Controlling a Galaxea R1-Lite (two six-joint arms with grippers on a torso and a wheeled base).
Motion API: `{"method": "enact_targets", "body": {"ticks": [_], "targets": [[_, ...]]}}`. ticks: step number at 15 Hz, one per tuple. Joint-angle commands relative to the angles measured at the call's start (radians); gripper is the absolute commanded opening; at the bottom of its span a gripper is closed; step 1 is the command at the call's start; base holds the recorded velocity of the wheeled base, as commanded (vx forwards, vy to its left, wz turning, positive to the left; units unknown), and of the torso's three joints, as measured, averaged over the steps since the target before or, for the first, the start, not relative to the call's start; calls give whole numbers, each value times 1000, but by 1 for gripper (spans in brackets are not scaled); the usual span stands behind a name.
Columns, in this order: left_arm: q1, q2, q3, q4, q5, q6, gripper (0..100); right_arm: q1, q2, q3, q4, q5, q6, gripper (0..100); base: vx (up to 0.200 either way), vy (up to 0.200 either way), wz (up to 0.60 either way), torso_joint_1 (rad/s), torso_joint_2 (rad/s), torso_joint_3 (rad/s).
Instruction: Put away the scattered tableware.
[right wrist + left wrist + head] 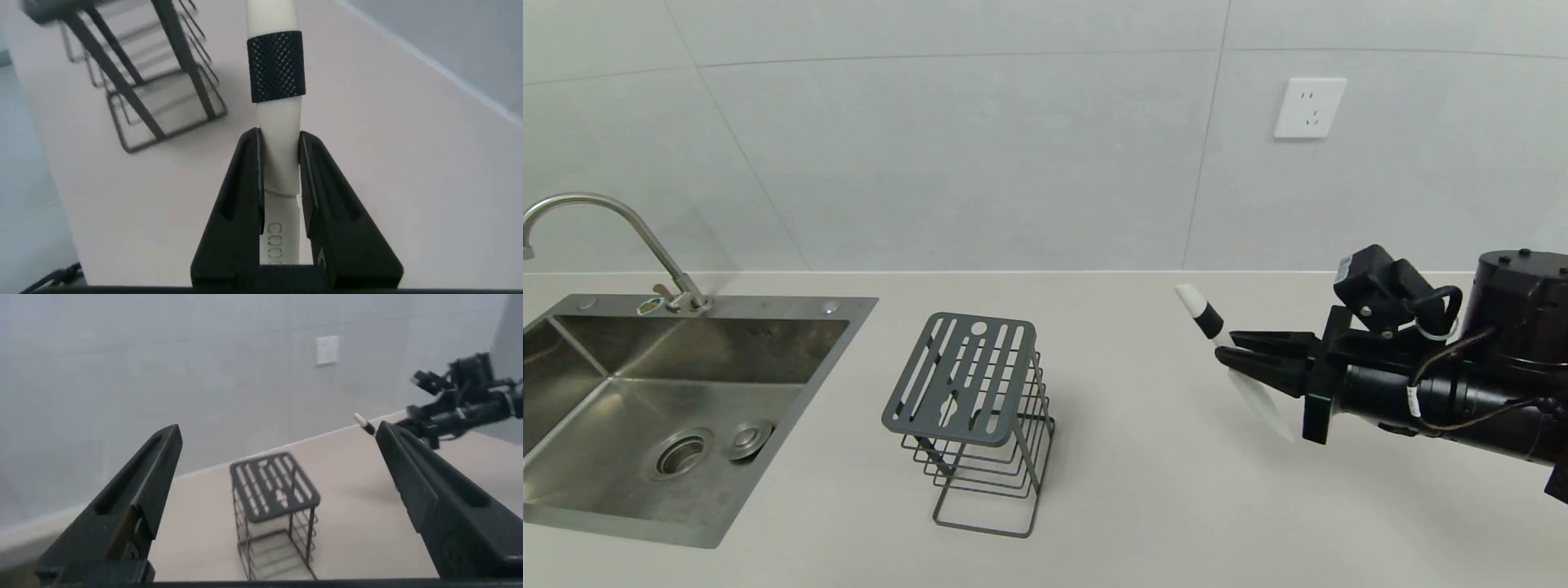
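On the counter (1160, 506) stands one rack (968, 384); right tool (1225, 345) grips one knife (1207, 318), left tool (278, 431) gapes

I'm getting bright, even light falling from overhead, with nothing burning out and nothing sinking into dark. The rack (968, 416) is throwing only a faint, soft-edged shadow onto the counter (1176, 506) at its right, and the steel sink (686, 384) is giving off a dull sheen rather than hard glare. Tile seams on the wall (980, 163) are bowing toward the head view's edges. The white knife (1254, 396) is nearly melting into the pale counter. The fingers (122, 514) of the left gripper (276, 431) are looming sharp near their lens — and the right wrist view is leaving the rack out of focus.
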Motion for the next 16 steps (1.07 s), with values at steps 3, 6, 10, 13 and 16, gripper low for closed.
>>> {"method": "enact_targets", "body": {"ticks": [3, 6, 10, 13, 16], "targets": [[-160, 607, -48, -593, -327, 95, 100, 0, -9, 30, -136, 82, -2, 0, 0, 0, 0, 0, 0, 0], [-335, 823, -152, -782, -346, 95, 100, 8, -19, 76, -245, 99, 0, 0, 0, 0, 0, 0, 0, 0], [-379, 940, -252, -788, -339, 95, 100, 22, -95, 106, -261, 101, -2, 0, 0, 0, 0, 0, 0, 0], [-525, 1095, -367, -777, -267, 47, 100, 31, -134, 115, -293, 165, -28, 0, 0, 0, 0, 0, 0, 0], [-599, 1219, -444, -784, -267, 53, 100, 29, -164, 172, -314, 180, -39, 0, 0, 0, 0, 0, 0, 0]]}}
